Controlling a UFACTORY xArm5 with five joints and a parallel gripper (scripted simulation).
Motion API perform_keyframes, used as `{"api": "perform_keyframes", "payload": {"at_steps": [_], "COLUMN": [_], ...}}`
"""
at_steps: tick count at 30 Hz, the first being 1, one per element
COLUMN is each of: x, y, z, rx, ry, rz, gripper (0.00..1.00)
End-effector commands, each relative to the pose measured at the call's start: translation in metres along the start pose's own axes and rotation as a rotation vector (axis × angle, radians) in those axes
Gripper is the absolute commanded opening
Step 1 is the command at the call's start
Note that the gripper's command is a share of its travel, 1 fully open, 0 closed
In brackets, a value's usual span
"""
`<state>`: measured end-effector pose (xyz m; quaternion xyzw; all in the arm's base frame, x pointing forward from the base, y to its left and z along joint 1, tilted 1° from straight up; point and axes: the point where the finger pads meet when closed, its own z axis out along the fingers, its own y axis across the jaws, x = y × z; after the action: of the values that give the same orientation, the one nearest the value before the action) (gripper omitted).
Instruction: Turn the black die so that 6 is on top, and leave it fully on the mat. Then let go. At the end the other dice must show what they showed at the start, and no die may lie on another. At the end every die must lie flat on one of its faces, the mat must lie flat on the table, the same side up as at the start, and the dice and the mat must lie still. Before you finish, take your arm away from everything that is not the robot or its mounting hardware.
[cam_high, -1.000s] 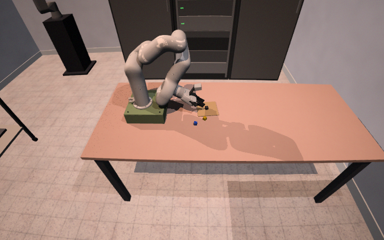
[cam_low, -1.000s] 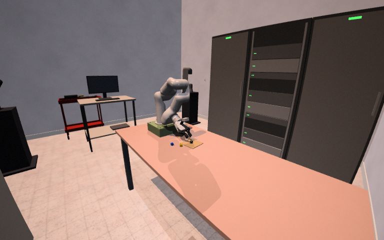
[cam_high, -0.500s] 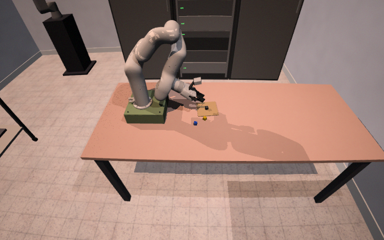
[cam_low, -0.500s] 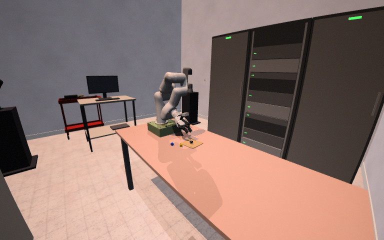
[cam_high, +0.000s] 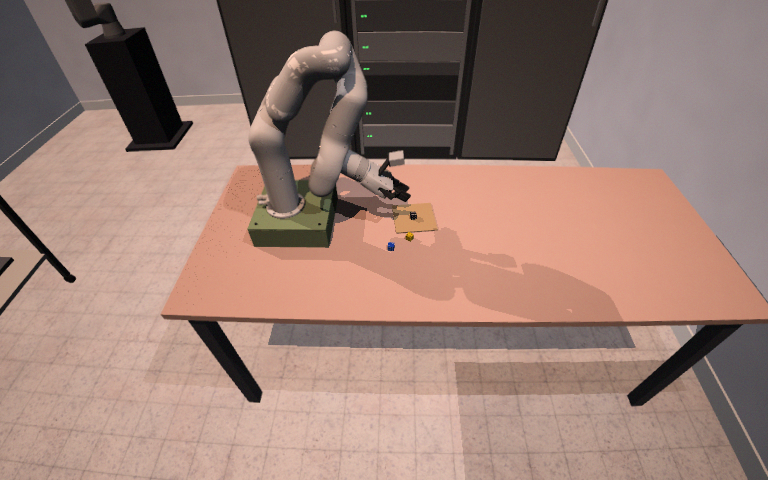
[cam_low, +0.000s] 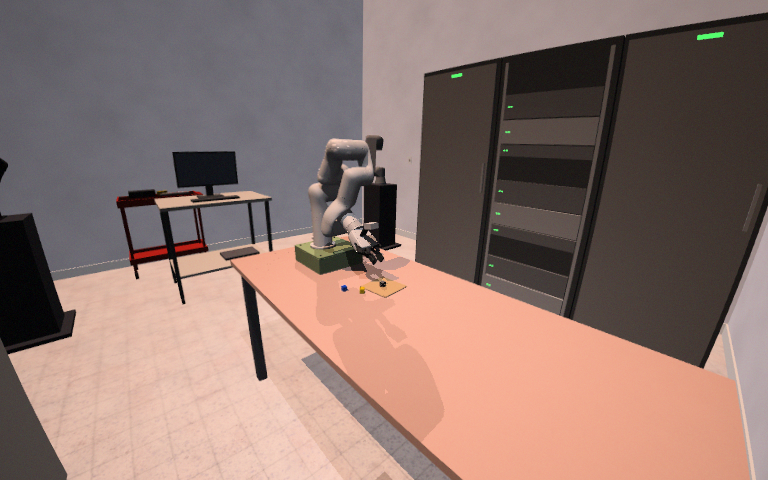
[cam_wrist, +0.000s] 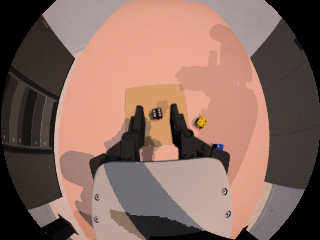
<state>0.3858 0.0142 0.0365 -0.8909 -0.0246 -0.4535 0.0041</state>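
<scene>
The black die (cam_high: 413, 215) (cam_low: 382, 283) (cam_wrist: 157, 114) lies on the tan mat (cam_high: 427, 224) (cam_low: 386, 293) (cam_wrist: 134, 95), well inside its edges. In the wrist view, the face turned to the camera shows white pips in two rows, seemingly six. My gripper (cam_high: 405, 195) (cam_low: 377, 260) (cam_wrist: 157, 113) is partly open and empty. It is tilted and hangs above the mat, on the robot base's side of the black die, clear of it. The mat looks flat on the table.
A yellow die (cam_high: 409, 236) (cam_low: 362, 289) (cam_wrist: 201, 122) lies on the table just outside the mat's edge. A blue die (cam_high: 390, 246) (cam_low: 343, 288) (cam_wrist: 218, 147) lies farther out, partly hidden by my gripper in the wrist view. The green base (cam_high: 291, 236) (cam_low: 321, 263) stands beyond.
</scene>
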Motion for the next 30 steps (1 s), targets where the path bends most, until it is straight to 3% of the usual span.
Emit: {"api": "perform_keyframes", "payload": {"at_steps": [1,4,12,19,21,23,29,30], "x": [0.005,0.006,0.016,0.023,0.023,0.026,0.031,0.033], "y": [0.000,0.001,0.001,0.001,0.001,0.000,0.000,0.000], "z": [0.003,0.003,0.008,0.011,0.011,0.014,0.016,0.017], "rx": [0.000,0.000,0.001,0.003,0.003,0.004,0.006,0.006], "ry": [-0.057,-0.075,-0.277,-0.389,-0.389,-0.455,-0.544,-0.581], "rz": [0.000,0.000,0.020,0.019,0.019,0.018,0.017,0.017], "gripper": [0.36,0.36,0.36,0.36,0.36,0.36,0.36,0.36]}}
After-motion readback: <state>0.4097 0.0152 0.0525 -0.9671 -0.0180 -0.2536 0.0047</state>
